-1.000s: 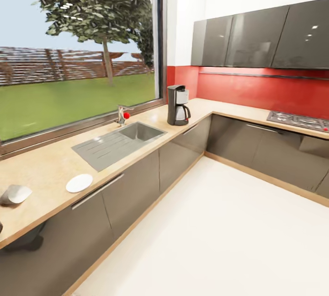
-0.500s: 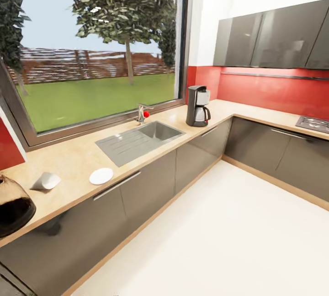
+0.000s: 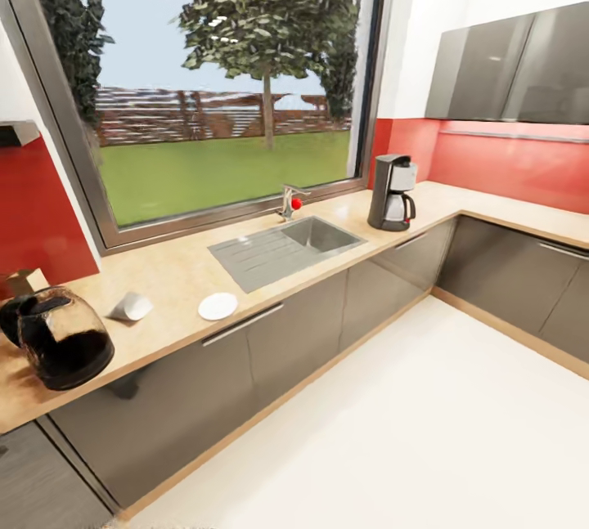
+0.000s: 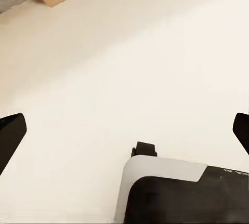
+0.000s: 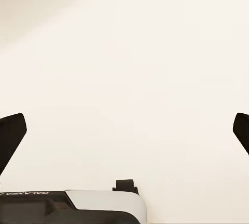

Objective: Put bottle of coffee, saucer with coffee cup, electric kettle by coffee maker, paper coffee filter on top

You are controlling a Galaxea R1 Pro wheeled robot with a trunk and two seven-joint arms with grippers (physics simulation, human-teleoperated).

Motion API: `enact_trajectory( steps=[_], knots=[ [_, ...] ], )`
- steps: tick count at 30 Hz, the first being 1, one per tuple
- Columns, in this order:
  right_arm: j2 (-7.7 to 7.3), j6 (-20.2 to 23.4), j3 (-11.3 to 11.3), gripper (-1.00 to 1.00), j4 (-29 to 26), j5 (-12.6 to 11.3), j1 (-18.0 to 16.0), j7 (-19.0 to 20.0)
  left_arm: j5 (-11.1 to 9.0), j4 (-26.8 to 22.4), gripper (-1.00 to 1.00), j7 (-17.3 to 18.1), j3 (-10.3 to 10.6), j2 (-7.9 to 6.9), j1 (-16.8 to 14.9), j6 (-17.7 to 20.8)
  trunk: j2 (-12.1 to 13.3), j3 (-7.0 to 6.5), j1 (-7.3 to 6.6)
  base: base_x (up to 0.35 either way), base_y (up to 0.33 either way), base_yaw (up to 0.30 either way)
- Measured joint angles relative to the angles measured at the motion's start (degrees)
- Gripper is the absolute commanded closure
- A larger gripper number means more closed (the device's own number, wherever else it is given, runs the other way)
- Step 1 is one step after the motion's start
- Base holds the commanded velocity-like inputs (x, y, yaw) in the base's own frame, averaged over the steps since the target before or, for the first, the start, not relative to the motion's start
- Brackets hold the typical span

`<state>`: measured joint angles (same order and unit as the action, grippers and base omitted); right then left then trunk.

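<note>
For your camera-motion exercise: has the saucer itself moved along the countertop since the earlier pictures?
No. The saucer keeps its place beside the sink; the whole picture shifted, so the camera moved.

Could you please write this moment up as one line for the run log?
phase: in transit | hands: both open, empty, over floor | counter: coffee maker past sink; saucer, tipped cup, kettle at near end

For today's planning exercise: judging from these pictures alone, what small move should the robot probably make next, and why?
Probably roll toward the beige countertop near the dark round glass kettle. The kettle, small white cup and flat white saucer sit far from the black coffee maker, and both wrist views face bare floor, fingers spread and empty, out of reach.
</note>
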<state>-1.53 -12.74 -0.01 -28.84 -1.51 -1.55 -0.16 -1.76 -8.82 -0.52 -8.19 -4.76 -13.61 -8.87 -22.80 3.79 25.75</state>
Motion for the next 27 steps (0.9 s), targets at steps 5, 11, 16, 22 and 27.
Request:
enact_trajectory(
  steps=[5,11,16,22,27],
  knots=[
    [-0.04,0.0,-0.1,-1.00,0.0,0.0,0.0,0.0,0.5,2.8,-1.00,-0.1,0.1,-0.85,6.5,0.1,0.0,0.00,0.00,0.000,0.000,0.277],
    [-0.23,-0.1,-0.3,-1.00,-0.4,-0.1,0.0,0.0,0.6,3.4,-1.00,-0.2,0.0,-2.00,12.0,0.9,0.0,0.00,0.00,0.000,0.000,0.277],
    [-0.54,-0.1,-0.4,-1.00,-0.4,0.0,0.0,0.1,0.5,4.6,-1.00,-0.6,0.1,-3.55,13.3,7.3,0.0,0.00,0.00,0.000,0.000,0.277],
    [-1.69,-0.1,-0.2,-1.00,-0.2,0.1,0.0,0.1,0.5,4.9,-1.00,-3.8,0.2,-3.73,13.4,10.0,0.0,0.00,0.00,0.000,0.000,0.278],
    [-1.99,0.0,-0.1,-1.00,0.0,0.2,0.0,0.1,0.5,5.0,-1.00,-7.7,0.1,-3.24,13.4,10.4,0.0,0.00,0.00,0.021,0.000,0.278]
  ],
)
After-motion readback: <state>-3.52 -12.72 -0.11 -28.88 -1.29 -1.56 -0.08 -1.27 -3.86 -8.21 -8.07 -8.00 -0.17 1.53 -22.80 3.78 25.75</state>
